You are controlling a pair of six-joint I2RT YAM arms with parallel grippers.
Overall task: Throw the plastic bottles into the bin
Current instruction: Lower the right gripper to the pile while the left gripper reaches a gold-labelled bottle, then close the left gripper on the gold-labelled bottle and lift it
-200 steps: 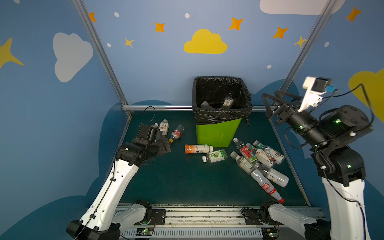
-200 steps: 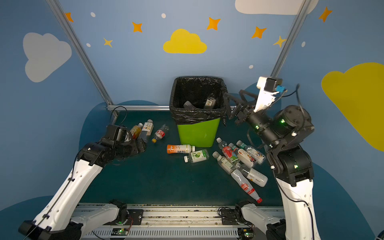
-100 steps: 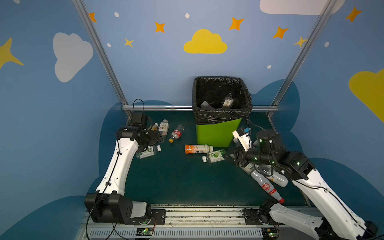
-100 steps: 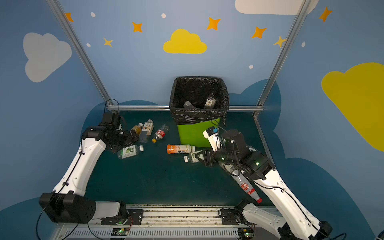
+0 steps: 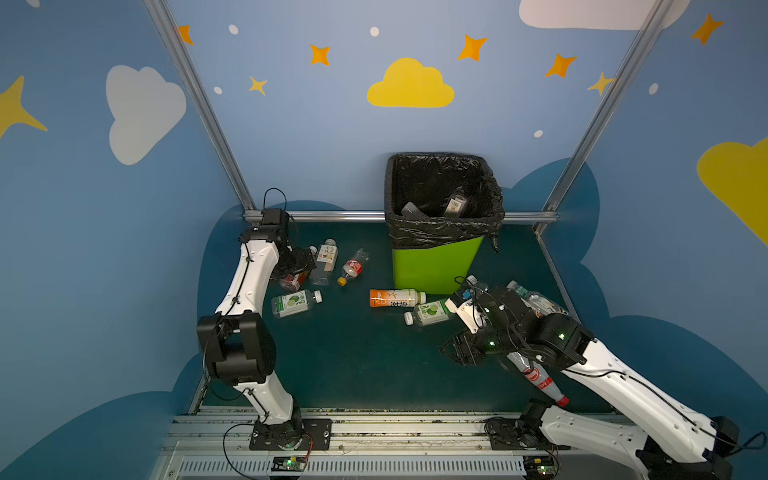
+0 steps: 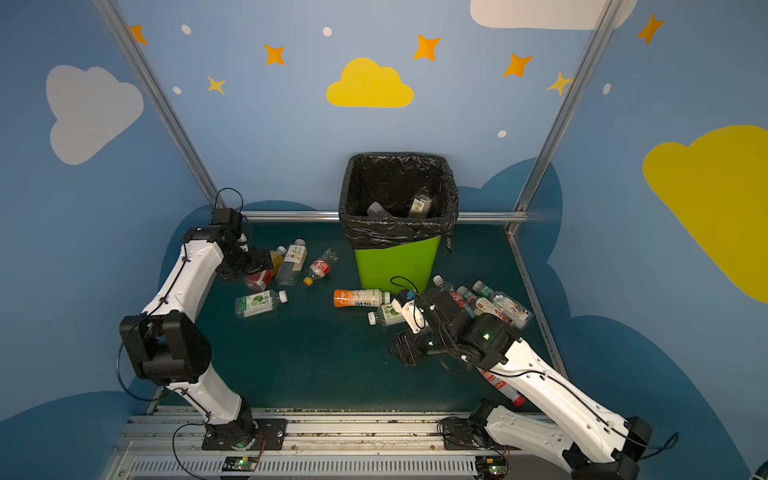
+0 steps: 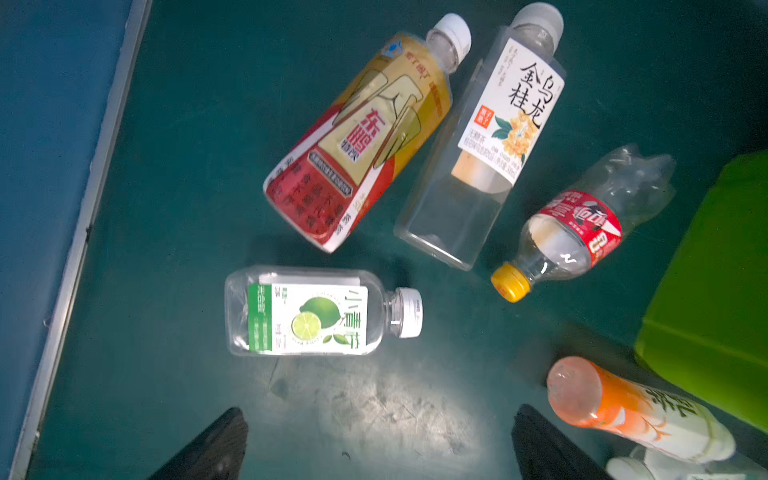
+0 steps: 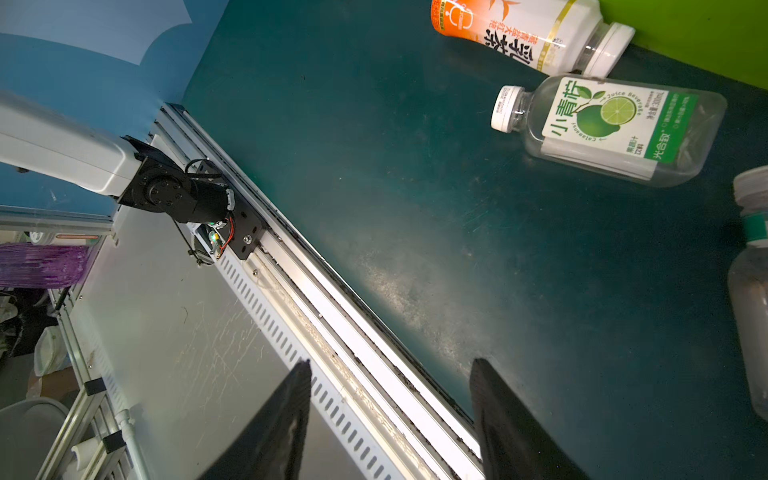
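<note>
Back of the mat (image 5: 353, 365), centre: the bin (image 5: 436, 266) stands upright against the rear rail (image 5: 332, 216), its black bag (image 5: 440, 232) folded over the rim.
Inside it: I can make out two bottles in the bag (image 5: 455, 204), one showing a white barcode label.
Left tool: the left gripper (image 7: 376, 444) hangs over the left-hand group; I see its jaws spread wide, with nothing between them.
Under that tool: a red-and-gold bottle (image 7: 357, 141) lies on its side, partly hidden by the gripper in both top views.
Alongside: a white-label tea bottle (image 7: 478, 166) lies just beside it; I cannot tell whether they touch.
Towards the bin: a crushed red-label bottle (image 7: 582, 224) with a yellow cap lies near the tea bottle.
Nearer the front: a lime-label bottle (image 7: 307, 316) lies apart from the other three, white cap towards the middle of the mat.
Mid-mat: an orange bottle (image 5: 395, 298) lies on its side just in front of the bin.
Next to it: a second lime-label bottle (image 8: 611, 129) lies just beside the orange bottle's cap.
Right tool: the right gripper (image 8: 390, 415) hangs well above bare mat, on the front side of that second bottle; I see its jaws partly apart and empty.
Right edge: a heap of bottles (image 6: 494, 307) lies beside the bin, partly behind the right arm (image 5: 623, 382).
Under that arm: a red-capped bottle (image 5: 540, 380) lies with its cap towards the front.
</note>
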